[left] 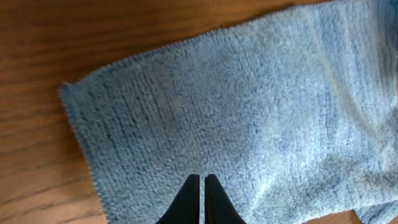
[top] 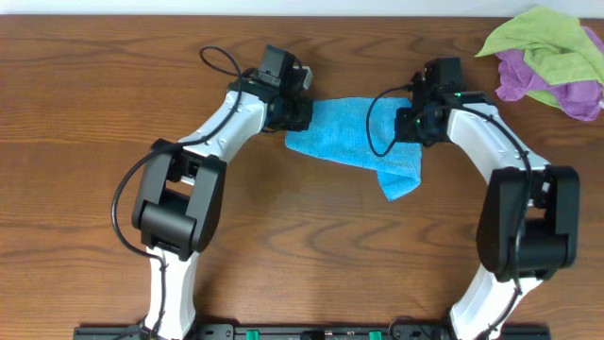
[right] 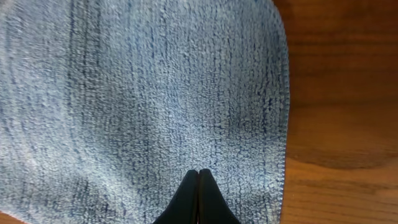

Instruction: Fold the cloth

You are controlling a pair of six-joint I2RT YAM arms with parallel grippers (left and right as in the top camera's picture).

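1. The cloth (top: pixel 354 142) is spread on the worktop (top: pixel 113 57), long axis running between the two arms.
2. Left tool (left: pixel 202 199) is over the cloth's left end and right tool (right: pixel 198 196) over its right end, so neither's nearer.
3. Both tools are squeezed narrow, and I can't tell if any fabric's pinched.

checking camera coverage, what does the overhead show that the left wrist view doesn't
Only overhead: the lime-green cloth and purple cloth heaped at the table's far right corner, plus most of the blue cloth's outline. Only left wrist: the left pincer's shut tips over the blue cloth, and its fuzzy pile and stitched corner up close. Both: the blue cloth lying on the wooden table.
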